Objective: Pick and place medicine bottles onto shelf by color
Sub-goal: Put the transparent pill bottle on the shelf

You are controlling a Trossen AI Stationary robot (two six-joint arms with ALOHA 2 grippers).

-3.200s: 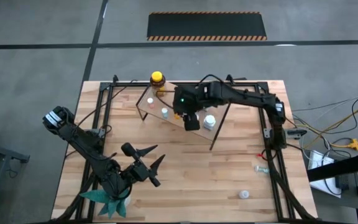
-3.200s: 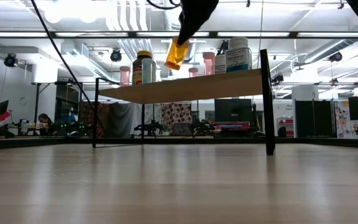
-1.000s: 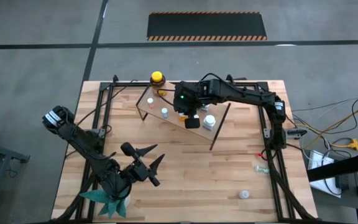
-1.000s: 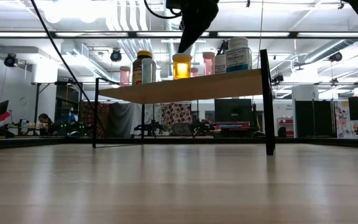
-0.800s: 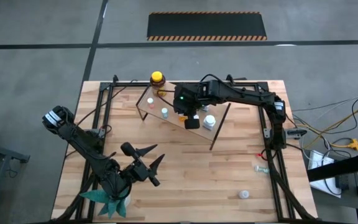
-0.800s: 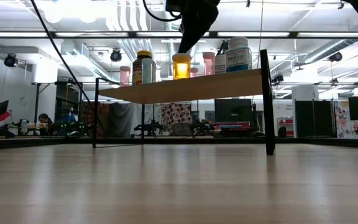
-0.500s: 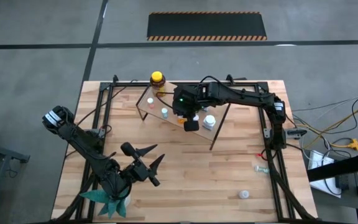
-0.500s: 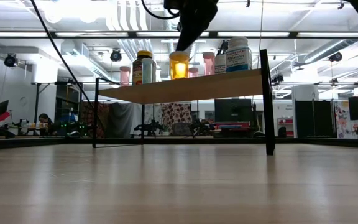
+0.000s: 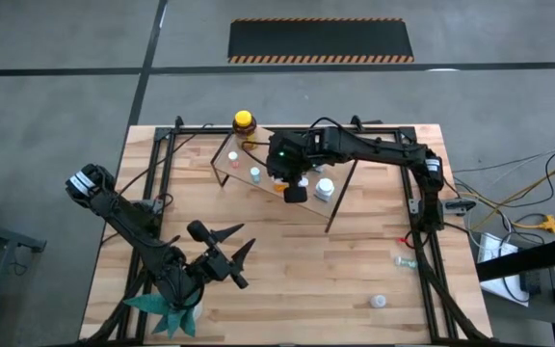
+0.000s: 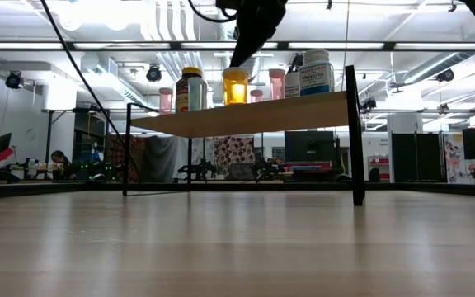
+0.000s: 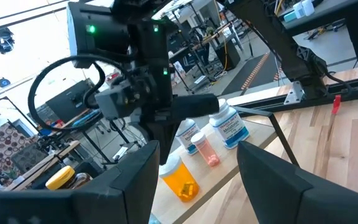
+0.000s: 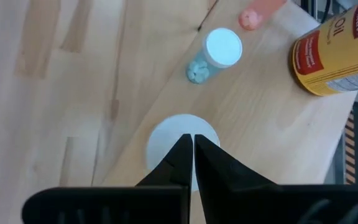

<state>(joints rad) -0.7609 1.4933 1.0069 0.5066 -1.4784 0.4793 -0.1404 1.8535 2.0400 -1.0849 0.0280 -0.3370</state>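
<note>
Hiding orange bottle's (image 10: 235, 86) cap: right pincer (image 10: 239, 56).

My high camera looks down at a slant; the low one sits level at tabletop height. Both, plus my wrist cameras, share the light wooden shelf board (image 9: 282, 171) (image 10: 246, 115).

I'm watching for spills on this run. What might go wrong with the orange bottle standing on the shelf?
1. The orange bottle stands close to the shelf edge, with the right gripper just above its cap; a sideways pull-out might tip it off.
2. The white-capped pink bottle stands nearby and might get knocked.
</note>
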